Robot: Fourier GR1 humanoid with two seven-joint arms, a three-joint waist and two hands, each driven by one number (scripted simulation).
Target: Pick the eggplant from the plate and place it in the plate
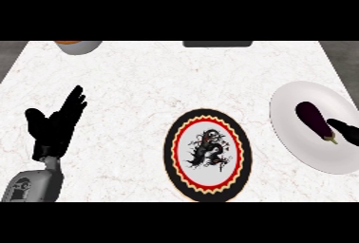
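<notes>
eggplant (313,121) lies on the white plate (298,142) at three o'clock, long axis eleven-to-five. right hand (345,131) touches its stem end, fingers unreadable. left hand (56,124) rests open at nine. patterned plate (207,190) waits centre.

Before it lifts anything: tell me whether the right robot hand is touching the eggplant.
Cannot tell. In the head view the right robot hand shows only partly at the picture's edge, right beside the eggplant's stem end; neither contact nor gap is plain.

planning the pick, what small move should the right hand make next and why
Probably close in over the eggplant: the right hand shows only at the view's right edge beside its stem end, not holding it, and it lies on the white plate.
</notes>
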